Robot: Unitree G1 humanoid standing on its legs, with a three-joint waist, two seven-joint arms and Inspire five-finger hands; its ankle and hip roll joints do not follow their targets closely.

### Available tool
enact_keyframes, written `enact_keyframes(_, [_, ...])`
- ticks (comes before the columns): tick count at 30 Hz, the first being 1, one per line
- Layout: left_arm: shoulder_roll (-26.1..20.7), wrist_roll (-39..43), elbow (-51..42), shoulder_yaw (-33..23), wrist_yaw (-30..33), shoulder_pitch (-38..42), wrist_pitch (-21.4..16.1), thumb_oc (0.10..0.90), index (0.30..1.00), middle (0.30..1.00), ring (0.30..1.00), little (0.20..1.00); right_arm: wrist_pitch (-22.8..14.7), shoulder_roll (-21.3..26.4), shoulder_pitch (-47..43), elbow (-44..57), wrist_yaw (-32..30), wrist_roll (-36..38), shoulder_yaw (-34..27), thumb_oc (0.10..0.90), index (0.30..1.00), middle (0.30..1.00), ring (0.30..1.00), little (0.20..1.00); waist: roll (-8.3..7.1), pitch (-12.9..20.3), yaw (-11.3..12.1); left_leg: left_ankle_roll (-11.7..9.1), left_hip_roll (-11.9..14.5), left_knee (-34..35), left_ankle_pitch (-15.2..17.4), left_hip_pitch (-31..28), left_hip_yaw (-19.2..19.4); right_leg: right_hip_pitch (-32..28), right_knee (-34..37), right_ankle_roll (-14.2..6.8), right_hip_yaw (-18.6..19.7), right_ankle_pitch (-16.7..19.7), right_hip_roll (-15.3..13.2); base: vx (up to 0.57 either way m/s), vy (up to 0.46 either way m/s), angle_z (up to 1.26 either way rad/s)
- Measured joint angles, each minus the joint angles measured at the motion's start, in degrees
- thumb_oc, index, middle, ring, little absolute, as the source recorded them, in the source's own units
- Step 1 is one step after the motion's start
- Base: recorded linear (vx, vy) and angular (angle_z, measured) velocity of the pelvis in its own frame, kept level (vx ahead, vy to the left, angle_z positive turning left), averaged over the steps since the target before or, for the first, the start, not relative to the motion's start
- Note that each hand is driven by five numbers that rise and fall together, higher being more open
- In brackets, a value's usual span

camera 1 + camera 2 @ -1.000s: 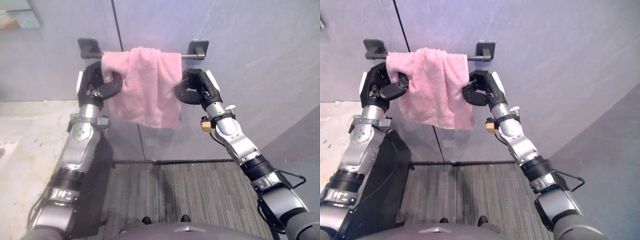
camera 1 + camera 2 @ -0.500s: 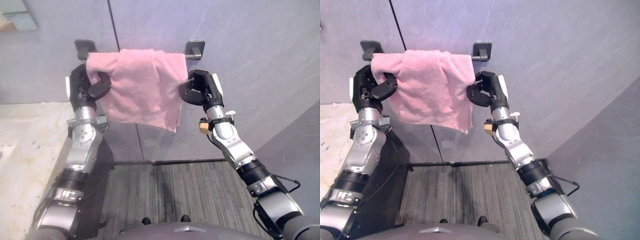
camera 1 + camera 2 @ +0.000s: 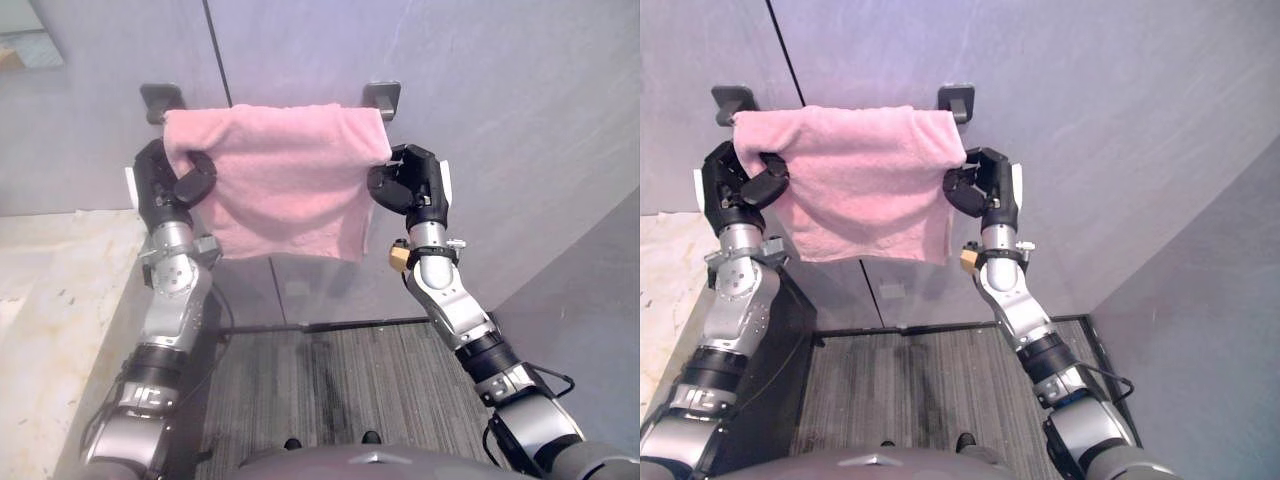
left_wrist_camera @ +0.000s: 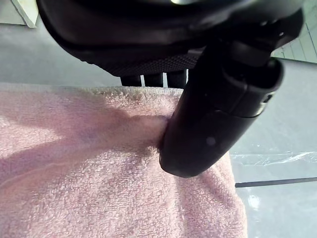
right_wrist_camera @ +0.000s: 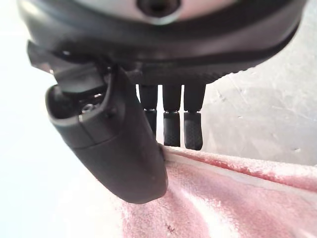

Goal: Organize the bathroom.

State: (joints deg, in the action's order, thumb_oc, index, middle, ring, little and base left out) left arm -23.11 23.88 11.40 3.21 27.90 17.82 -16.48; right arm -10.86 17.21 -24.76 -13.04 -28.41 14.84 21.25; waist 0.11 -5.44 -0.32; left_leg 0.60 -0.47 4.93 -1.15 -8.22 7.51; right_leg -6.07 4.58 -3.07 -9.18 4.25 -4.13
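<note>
Towel [image 3: 285, 185] stretches between left hand [image 3: 165, 180] and right hand [image 3: 410, 182].

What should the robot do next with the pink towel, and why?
Probably let go with both hands. The pink towel already hangs spread wide over the towel bar, reaching nearly from one bracket to the other. The left hand and the right hand each pinch a side edge, so opening the fingers should leave it hanging flat.
</note>
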Motion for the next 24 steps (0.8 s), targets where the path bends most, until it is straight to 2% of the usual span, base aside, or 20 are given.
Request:
enact_keyframes(1, [0.0, 0.0, 0.0, 0.0, 0.0, 0.0, 0.0, 0.4, 0.3, 0.3, 0.3, 0.3, 0.0, 0.0, 0.0, 0.0, 0.0, 0.0, 0.0, 0.532, 0.498, 0.498, 0.498, 0.498, 0.03, 0.0, 0.0, 0.0, 0.0, 0.0, 0.0, 0.0, 0.0, 0.0, 0.0, 0.0, 0.0, 0.0, 0.0, 0.0, 0.0, 0.0])
enact_keyframes(2, [0.0, 0.0, 0.0, 0.0, 0.0, 0.0, 0.2, 0.485, 0.427, 0.427, 0.427, 0.427, 0.0, 0.2, 0.1, 0.0, 0.1, 0.1, 0.0, 0.8, 0.9, 0.9, 0.9, 0.9, 0.08, 0.0, 0.0, 0.0, 0.0, 0.0, 0.0, 0.0, 0.0, 0.0, 0.0, 0.0, 0.0, 0.0, 0.0, 0.0, 0.0, 0.0])
enact_keyframes(3, [0.0, 0.0, 0.0, 0.0, 0.0, 0.0, 0.3, 0.582, 0.573, 0.573, 0.573, 0.573, 0.0, 0.5, 0.2, 0.0, 0.3, 0.1, 0.0, 0.8, 0.9, 0.9, 0.9, 0.9, 0.11, 0.0, 0.0, 0.0, 0.0, 0.0, 0.0, 0.0, 0.0, 0.0, 0.0, 0.0, 0.0, 0.0, 0.0, 0.0, 0.0, 0.0])
enact_keyframes(4, [0.0, 0.0, 0.0, 0.0, -0.1, 0.0, 0.4, 0.607, 0.611, 0.611, 0.611, 0.611, 0.0, 0.8, 0.5, 0.0, 0.4, 0.1, 0.0, 0.8, 0.9, 0.9, 0.9, 0.9, 0.13, 0.0, 0.0, 0.0, 0.0, 0.0, 0.0, 0.0, 0.0, 0.0, 0.0, 0.0, 0.0, 0.0, 0.0, 0.0, 0.0, 0.0])
enact_keyframes(5, [0.0, 0.0, 0.0, 0.0, -0.2, -0.1, 0.6, 0.8, 0.9, 0.9, 0.9, 0.9, 0.1, 1.2, 0.9, 0.0, 0.5, 0.2, 0.0, 0.8, 0.9, 0.9, 0.9, 0.9, 0.14, 0.0, 0.0, 0.0, 0.0, 0.0, 0.0, 0.0, 0.0, 0.0, 0.0, 0.0, 0.0, 0.0, 0.0, 0.0, 0.0, 0.0])
enact_keyframes(7, [0.0, 0.0, 0.0, 0.0, -0.7, -0.5, 0.9, 0.8, 0.9, 0.9, 0.9, 0.9, 0.2, 1.3, 1.8, 0.0, 0.6, 1.6, -0.3, 0.8, 0.9, 0.9, 0.9, 0.9, 0.16, 0.0, 0.0, 0.0, 0.0, 0.0, 0.0, 0.0, 0.0, 0.0, 0.0, 0.0, 0.0, 0.0, 0.0, -0.02, -0.003, 0.0])
enact_keyframes(11, [-0.2, 0.0, 0.8, 0.1, -0.9, -1.3, 4.6, 0.8, 0.9, 0.9, 0.9, 0.9, 0.3, 3.3, 4.0, 0.0, 1.2, 2.3, -0.4, 0.8, 0.9, 0.9, 0.9, 0.9, 0.24, 0.0, 0.0, 0.0, 0.0, 0.0, 0.0, 0.0, 0.0, 0.0, 0.0, 0.0, 0.0, 0.0, 0.0, -0.04, -0.006, 0.0])
enact_keyframes(16, [-0.4, 0.0, 3.6, -0.1, -2.3, -3.8, 8.1, 0.8, 0.9, 0.9, 0.9, 0.9, 0.2, 3.6, 6.9, 0.0, 1.9, 2.3, -2.5, 0.8, 0.9, 0.9, 0.9, 0.9, 0.28, 0.0, -0.1, 0.0, 0.1, 0.0, 0.0, 0.0, 0.1, 0.0, 0.0, 0.0, 0.1, 0.0, 0.1, -0.05, -0.009, -0.01])
enact_keyframes(24, [-0.3, -1.9, 3.8, 0.0, -5.6, -10.5, 10.2, 0.8, 0.9, 0.9, 0.9, 0.9, -1.1, 3.3, 16.4, -0.1, 3.4, 2.1, -5.1, 0.8, 0.9, 0.9, 0.9, 0.9, 0.31, 0.0, -0.6, 0.1, 0.1, 0.1, -0.1, 0.8, 0.2, 0.9, 0.0, 0.0, 0.2, 0.1, 0.1, -0.07, -0.009, -0.01])
